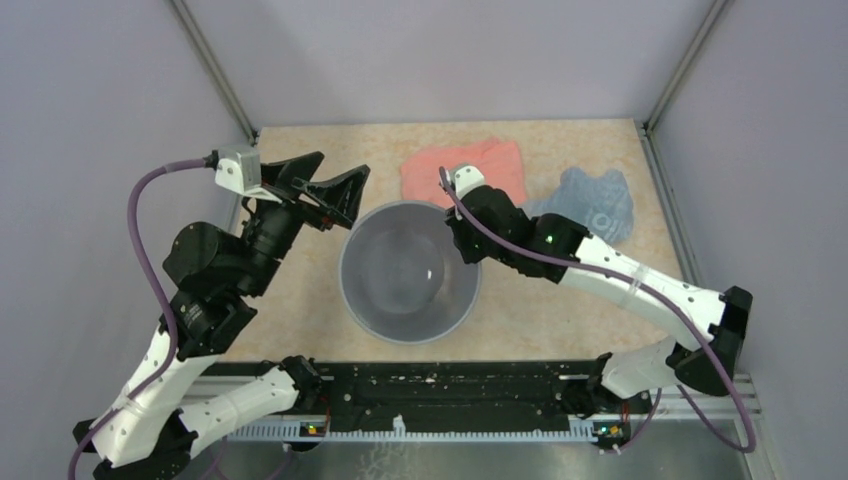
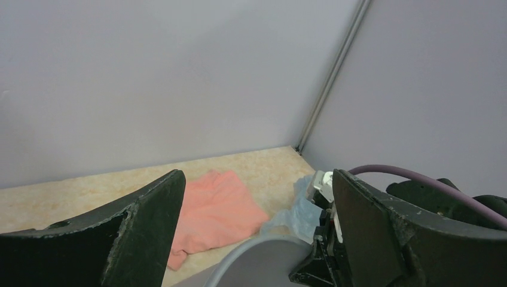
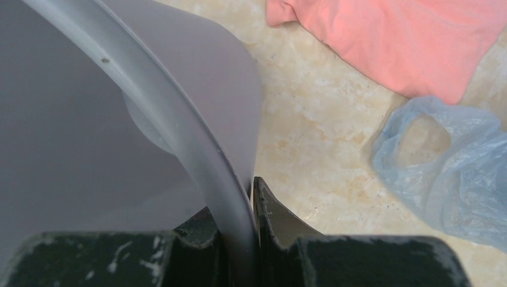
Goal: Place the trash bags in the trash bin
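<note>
The grey round trash bin (image 1: 400,338) stands upright mid-table with nothing showing inside. My right gripper (image 1: 458,232) is shut on its far-right rim: in the right wrist view the rim (image 3: 179,131) runs between the two fingers of the gripper (image 3: 234,198). The pale-blue crinkly trash bag (image 1: 595,205) lies crumpled on the table right of the bin, beyond my right arm, and also shows in the wrist views (image 3: 454,173) (image 2: 299,209). My left gripper (image 1: 345,167) hangs open and empty just up-left of the bin, its jaws wide (image 2: 258,179) over the bin's rim (image 2: 263,263).
A salmon-pink folded cloth (image 1: 480,165) lies flat behind the bin, touching the bag's left edge (image 3: 406,42) (image 2: 215,209). Grey walls with metal posts close the table at left, back and right. The arm-base rail (image 1: 450,400) runs along the near edge.
</note>
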Robot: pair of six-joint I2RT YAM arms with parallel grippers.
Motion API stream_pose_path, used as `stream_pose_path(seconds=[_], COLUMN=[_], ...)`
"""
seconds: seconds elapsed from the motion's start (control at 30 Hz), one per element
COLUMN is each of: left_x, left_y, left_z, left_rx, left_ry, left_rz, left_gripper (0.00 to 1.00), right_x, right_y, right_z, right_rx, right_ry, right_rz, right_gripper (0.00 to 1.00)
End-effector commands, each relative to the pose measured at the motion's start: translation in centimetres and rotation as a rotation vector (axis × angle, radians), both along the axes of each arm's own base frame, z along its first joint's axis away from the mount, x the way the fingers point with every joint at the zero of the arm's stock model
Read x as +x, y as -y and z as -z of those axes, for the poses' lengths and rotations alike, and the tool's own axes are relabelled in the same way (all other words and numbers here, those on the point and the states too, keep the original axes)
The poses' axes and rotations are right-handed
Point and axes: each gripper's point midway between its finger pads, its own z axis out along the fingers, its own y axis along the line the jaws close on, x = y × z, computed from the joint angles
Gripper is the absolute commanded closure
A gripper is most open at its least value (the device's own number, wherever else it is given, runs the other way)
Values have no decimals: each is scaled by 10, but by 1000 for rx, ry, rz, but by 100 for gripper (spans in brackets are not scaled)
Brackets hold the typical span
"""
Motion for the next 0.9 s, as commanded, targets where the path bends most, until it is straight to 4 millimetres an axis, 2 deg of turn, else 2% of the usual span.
stream_pose_path(seconds=[0.0, 0.17, 0.2, 0.33, 0.47, 0.63, 0.87], left_x=[-4, -22, -26, -40, -48, -54, -57], left_y=[-14, -1, -1, -1, -2, -6, 0], left_z=[-26, -13, -11, 1, 23, 48, 72], left_rx=[-50, 8, 17, 51, 91, 95, 102], left_ry=[79, 87, 94, 83, 37, -4, -57], left_rz=[-42, 74, 92, 144, 179, 189, 227], left_gripper=[1, 1, 1, 1, 1, 1, 1], right_x=[21, 50, 56, 80, 100, 119, 138], right_y=[0, -16, -18, -23, -30, -45, -69], right_z=[-18, -20, -15, -20, -23, -8, 2], right_rx=[32, 23, 17, 50, 50, 31, 42], right_ry=[-57, -103, -117, -132, -125, -160, -187], right_rz=[29, 38, 44, 60, 80, 96, 106], right_gripper=[100, 100, 100, 100, 100, 100, 80])
